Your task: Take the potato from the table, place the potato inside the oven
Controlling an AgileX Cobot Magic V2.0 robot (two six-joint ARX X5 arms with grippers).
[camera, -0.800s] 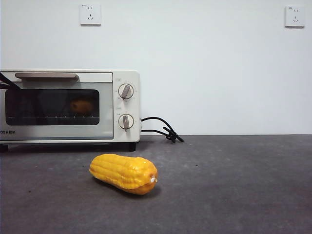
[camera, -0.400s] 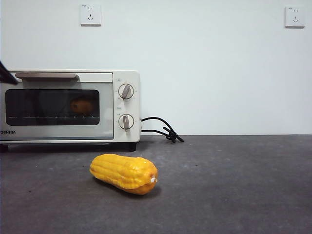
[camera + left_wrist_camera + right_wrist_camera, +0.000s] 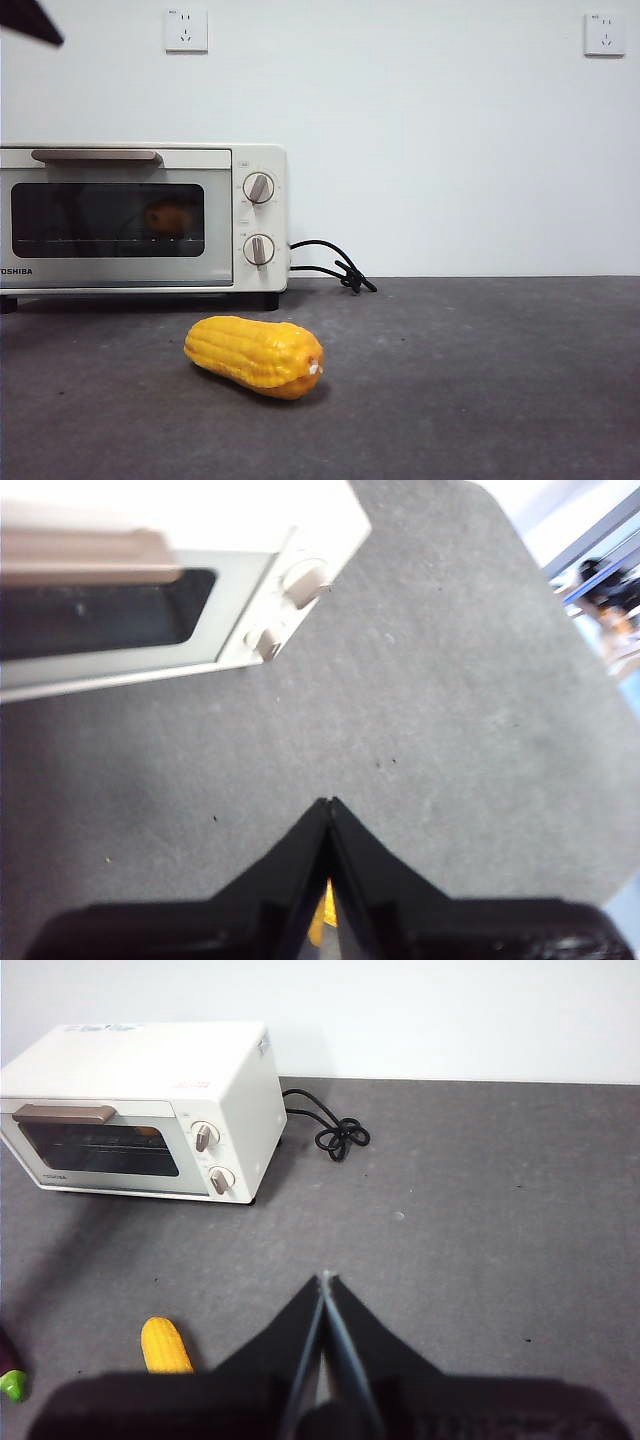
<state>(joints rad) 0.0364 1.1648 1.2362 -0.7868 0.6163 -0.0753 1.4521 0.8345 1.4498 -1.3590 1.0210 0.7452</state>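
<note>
Both tools we see pinched closed and empty above the worktop, left tool, right tool, one potato inside one closed oven, one corn cob.

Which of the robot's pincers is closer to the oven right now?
The left pincer, just above and in front of the oven. The right pincer hangs farther back over the table.

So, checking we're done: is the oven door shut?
Shut: the oven door sits flush, with the potato visible behind its glass.
</note>
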